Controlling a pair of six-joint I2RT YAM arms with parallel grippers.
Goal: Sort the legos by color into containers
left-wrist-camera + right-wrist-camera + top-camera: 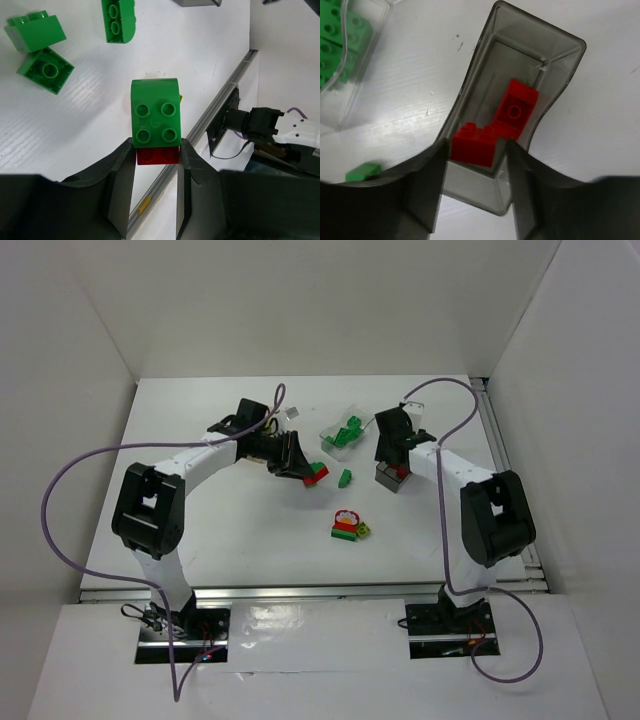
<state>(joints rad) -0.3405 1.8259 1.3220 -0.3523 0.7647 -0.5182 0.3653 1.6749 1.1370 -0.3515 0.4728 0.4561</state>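
Checking what is hidden or unclear, then the counts:

- The left gripper [156,150] is clamped on a stacked red brick [157,156]. Only this brick's front strip shows, because the green cap brick [155,119] on top of it covers the rest.
- A lime sliver [180,98] shows behind the cap brick and is too small to identify.
- The right gripper [477,148] is opening around a red brick [474,145] and hangs over the near end of the smoky grey tub [555,75]. That end of the tub is blocked by the fingers.
- The clear tub [367,75] is cut off at the right wrist frame edge. The green bricks inside it [337,40] cannot be counted there.
- A see-through edge [291,413] shows behind the left wrist. Its tint and contents cannot be made out.
- Red: one loose red brick [516,107] lies tilted inside the grey tub, and the left gripper holds one, with another between the right gripper's open fingers.
- Green: one lone green brick [345,477] sits on the table between the two grippers.
- The left wrist view shows three green bricks ahead. Whether any of them sit in a tub cannot be told.
- A mixed cluster [350,526] of red, green and lime pieces lies near the table centre. Its pieces cannot be separated for a count.
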